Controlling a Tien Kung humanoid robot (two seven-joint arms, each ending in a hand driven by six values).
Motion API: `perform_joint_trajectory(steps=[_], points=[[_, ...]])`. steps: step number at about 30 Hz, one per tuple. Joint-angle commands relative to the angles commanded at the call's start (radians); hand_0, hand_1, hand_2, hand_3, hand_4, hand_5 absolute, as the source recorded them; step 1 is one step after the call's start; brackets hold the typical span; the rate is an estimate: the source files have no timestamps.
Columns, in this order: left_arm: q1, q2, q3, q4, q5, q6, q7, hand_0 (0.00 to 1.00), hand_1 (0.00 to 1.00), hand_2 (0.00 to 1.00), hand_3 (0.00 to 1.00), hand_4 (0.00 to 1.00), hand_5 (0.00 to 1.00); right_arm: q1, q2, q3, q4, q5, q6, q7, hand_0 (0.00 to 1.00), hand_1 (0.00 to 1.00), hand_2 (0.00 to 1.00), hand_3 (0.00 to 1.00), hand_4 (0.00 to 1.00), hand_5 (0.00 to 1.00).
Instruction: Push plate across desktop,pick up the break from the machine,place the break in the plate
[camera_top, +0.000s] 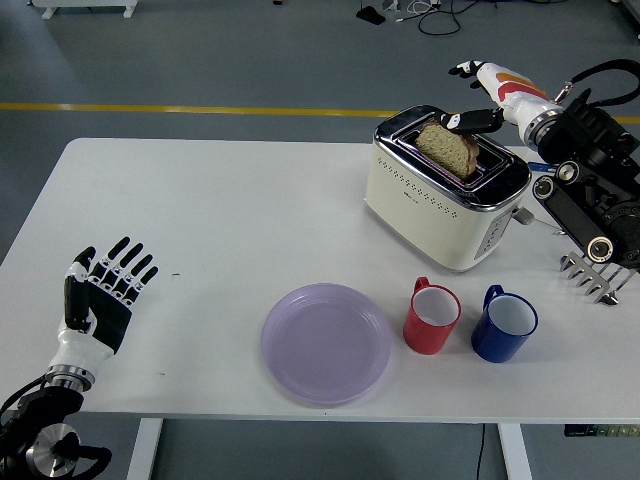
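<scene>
The right hand (478, 100) is reaching in from the upper right, hanging over the far end of the toaster (446, 187) with its fingers spread — one dark fingertip is lying just beside the top of the bread (448, 148), though whether it is touching cannot be told. The bread is standing upright in the toaster's slot. The left hand (102, 299) is held above the table's (220, 220) left edge, fingers spread and holding nothing. The purple plate (326, 343) is sitting near the front edge, with a red mug (431, 317) and a blue mug (504, 325) to its right.
</scene>
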Motion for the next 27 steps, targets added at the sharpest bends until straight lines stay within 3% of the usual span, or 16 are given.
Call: perform_joint_trajectory(steps=[5, 9, 10, 15, 16, 21, 22, 27], points=[[-0.007, 0.002, 0.000, 0.001, 0.000, 0.002, -0.002, 0.794, 0.792, 0.802, 0.765, 0.538, 0.998, 0.052, 0.042, -0.071, -0.123, 0.021, 0.036, -0.014, 0.850, 0.801, 0.815, 0.849, 0.803, 0.499], [-0.009, 0.004, -0.001, 0.001, 0.000, 0.005, -0.008, 0.794, 0.792, 0.802, 0.765, 0.538, 0.998, 0.066, 0.060, -0.101, -0.165, 0.065, 0.059, -0.013, 0.850, 0.801, 0.815, 0.849, 0.803, 0.499], [-0.009, 0.005, -0.002, 0.001, -0.001, 0.006, -0.008, 0.794, 0.791, 0.799, 0.762, 0.533, 0.998, 0.069, 0.064, -0.108, -0.172, 0.074, 0.062, -0.013, 0.824, 0.757, 0.753, 0.808, 0.803, 0.526], [-0.007, 0.007, -0.001, 0.007, -0.003, 0.007, -0.009, 0.794, 0.791, 0.799, 0.762, 0.533, 0.998, 0.090, 0.091, -0.167, -0.218, 0.130, 0.071, -0.012, 0.824, 0.757, 0.753, 0.808, 0.803, 0.526], [-0.008, 0.007, 0.001, 0.008, -0.004, 0.007, -0.009, 0.793, 0.789, 0.797, 0.760, 0.533, 0.998, 0.096, 0.100, -0.186, -0.232, 0.142, 0.065, -0.014, 0.731, 0.687, 0.675, 0.752, 0.799, 0.528], [-0.014, 0.007, 0.006, 0.011, -0.004, 0.007, -0.009, 0.793, 0.789, 0.797, 0.760, 0.533, 0.998, 0.111, 0.131, -0.264, -0.277, 0.189, 0.026, -0.019, 0.731, 0.687, 0.675, 0.752, 0.799, 0.528], [-0.015, 0.007, 0.007, 0.011, -0.004, 0.007, -0.009, 0.793, 0.790, 0.798, 0.758, 0.532, 0.998, 0.113, 0.135, -0.278, -0.286, 0.203, 0.019, -0.015, 0.628, 0.583, 0.560, 0.651, 0.714, 0.439], [-0.014, 0.004, 0.009, 0.011, -0.006, 0.008, -0.010, 0.793, 0.790, 0.798, 0.758, 0.532, 0.998, 0.112, 0.155, -0.350, -0.324, 0.249, -0.050, 0.005, 0.628, 0.583, 0.560, 0.651, 0.714, 0.439]])
